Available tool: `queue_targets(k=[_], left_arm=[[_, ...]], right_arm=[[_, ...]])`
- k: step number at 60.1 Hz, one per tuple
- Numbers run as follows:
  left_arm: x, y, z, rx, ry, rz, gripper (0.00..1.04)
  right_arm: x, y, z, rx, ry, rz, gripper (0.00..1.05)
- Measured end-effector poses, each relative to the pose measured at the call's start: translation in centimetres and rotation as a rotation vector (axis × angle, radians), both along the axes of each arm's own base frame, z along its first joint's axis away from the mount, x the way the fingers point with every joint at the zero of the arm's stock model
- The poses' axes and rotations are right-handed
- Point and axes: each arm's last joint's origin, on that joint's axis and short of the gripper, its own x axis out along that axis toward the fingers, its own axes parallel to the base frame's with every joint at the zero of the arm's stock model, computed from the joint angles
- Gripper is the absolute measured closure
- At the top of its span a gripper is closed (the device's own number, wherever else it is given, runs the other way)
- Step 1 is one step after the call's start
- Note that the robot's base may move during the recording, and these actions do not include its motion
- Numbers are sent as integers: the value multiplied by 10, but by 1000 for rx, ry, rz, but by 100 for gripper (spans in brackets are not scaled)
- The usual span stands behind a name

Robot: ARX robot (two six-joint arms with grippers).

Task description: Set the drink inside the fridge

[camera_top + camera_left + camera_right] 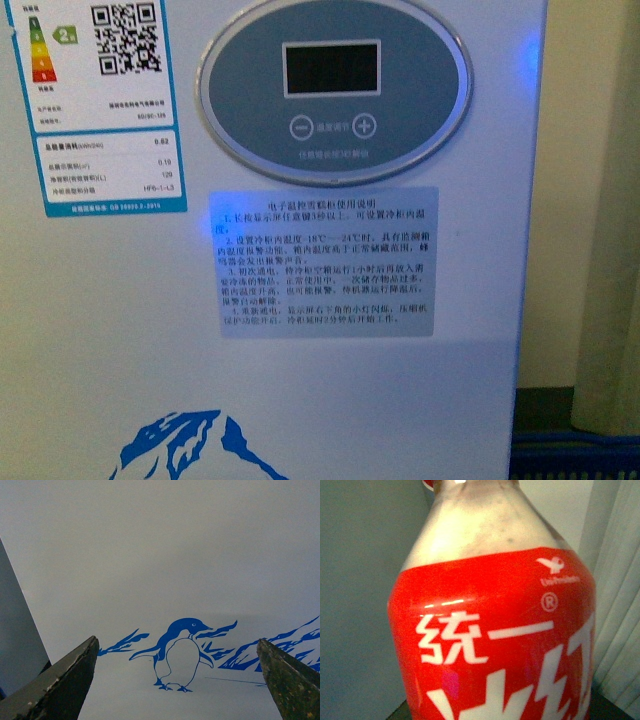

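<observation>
Drink [492,630] is seen close against the right wrist camera, apparently upright; the right gripper's fingertips show on either side, holding it. Left gripper [176,640] is spread wide, empty, facing the fridge [100,350], which fills the front view.

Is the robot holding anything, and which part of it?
The left gripper is open and empty. The drink fills the right wrist view, and the right gripper's fingertips show on either side, holding it.
</observation>
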Motion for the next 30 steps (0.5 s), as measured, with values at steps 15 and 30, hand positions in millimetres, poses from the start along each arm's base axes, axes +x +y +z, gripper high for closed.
queue_targets(k=[15, 30], left_arm=[[0, 0, 0, 0, 0, 0, 8], [0, 0, 0, 0, 0, 0, 8]], right_arm=[[-71, 21, -2, 2, -96, -101, 66], [-127, 42, 9, 8, -229, -96, 66]])
